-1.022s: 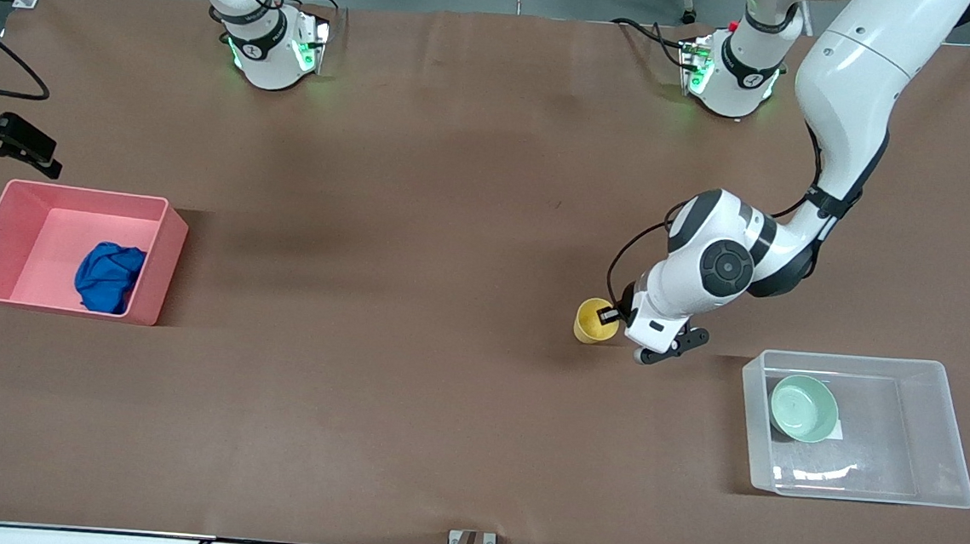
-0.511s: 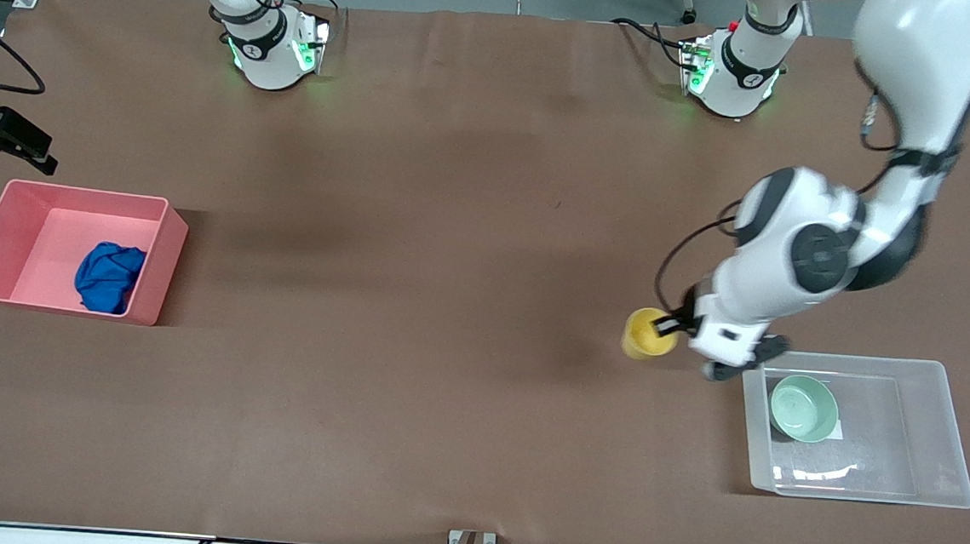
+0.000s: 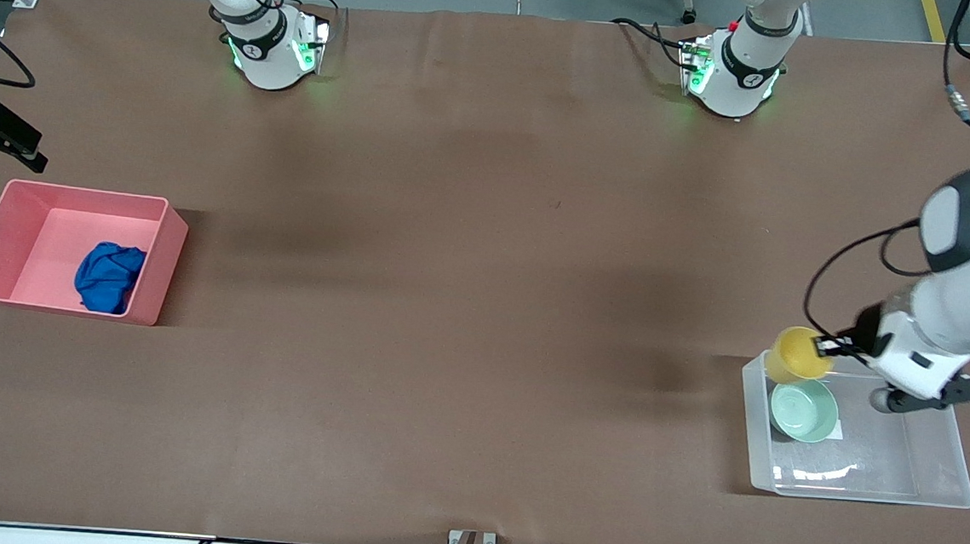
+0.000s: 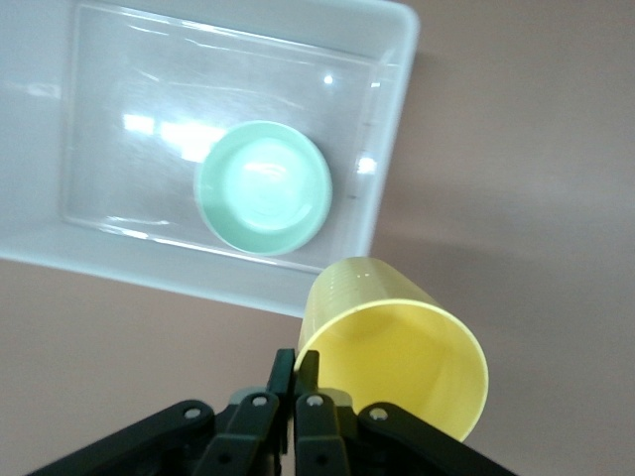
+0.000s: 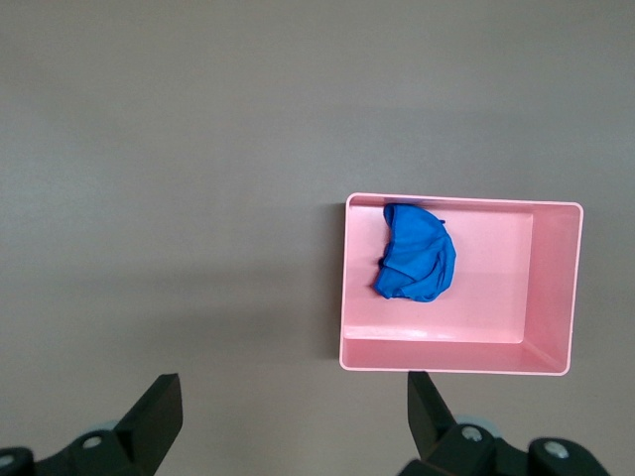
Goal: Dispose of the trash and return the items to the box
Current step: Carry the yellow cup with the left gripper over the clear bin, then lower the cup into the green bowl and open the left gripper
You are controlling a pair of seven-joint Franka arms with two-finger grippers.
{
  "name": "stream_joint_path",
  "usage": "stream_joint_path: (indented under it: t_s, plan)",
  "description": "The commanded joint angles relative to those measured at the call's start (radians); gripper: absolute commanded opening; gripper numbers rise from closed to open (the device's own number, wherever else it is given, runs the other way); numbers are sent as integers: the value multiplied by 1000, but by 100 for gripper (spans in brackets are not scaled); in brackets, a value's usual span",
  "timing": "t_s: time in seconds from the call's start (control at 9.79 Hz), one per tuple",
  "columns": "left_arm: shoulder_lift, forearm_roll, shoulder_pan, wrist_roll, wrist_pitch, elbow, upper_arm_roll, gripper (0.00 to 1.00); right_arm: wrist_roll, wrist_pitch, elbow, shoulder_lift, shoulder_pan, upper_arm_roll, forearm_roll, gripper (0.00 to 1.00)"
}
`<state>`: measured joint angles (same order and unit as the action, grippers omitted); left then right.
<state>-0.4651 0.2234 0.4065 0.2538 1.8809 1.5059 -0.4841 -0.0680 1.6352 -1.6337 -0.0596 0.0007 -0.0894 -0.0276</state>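
My left gripper (image 3: 832, 343) is shut on the rim of the yellow cup (image 3: 793, 355) and holds it tilted in the air over the corner of the clear box (image 3: 890, 458) that lies toward the right arm's end. In the left wrist view the fingers (image 4: 307, 365) pinch the cup's wall (image 4: 397, 367). The mint-green bowl (image 3: 803, 409) sits upright in the box, just under the cup; it also shows in the left wrist view (image 4: 263, 187). The blue cloth wad (image 3: 109, 277) lies in the pink bin (image 3: 2, 221). My right gripper (image 3: 8, 136) hangs open and empty beside the bin.
The pink bin stands at the right arm's end of the table, the clear box (image 4: 99, 89) at the left arm's end. The right wrist view shows the bin (image 5: 496, 297) with the cloth (image 5: 417, 253) below my open right gripper (image 5: 293, 392).
My left gripper has carried the yellow cup off the table toward the left arm's end, to over the clear box's corner. The right gripper has hardly moved.
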Motion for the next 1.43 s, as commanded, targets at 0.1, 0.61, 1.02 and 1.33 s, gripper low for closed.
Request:
stream_joint_path:
  t_s: [0.1, 0.61, 1.02, 1.33]
  plan:
    - [-165, 40, 40, -236, 1, -126, -2, 0, 14, 0, -3, -5, 8, -3, -17, 100]
    - [-285, 42, 32, -370, 116, -165, 50, 0, 14, 0, -5, -5, 8, -3, -17, 100]
    - [-352, 42, 37, -393, 147, -167, 59, 0, 17, 0, -5, 1, 5, -3, -17, 100]
    - [-383, 42, 31, -392, 164, -167, 82, 8, 17, -2, -6, 1, 4, -3, -17, 100]
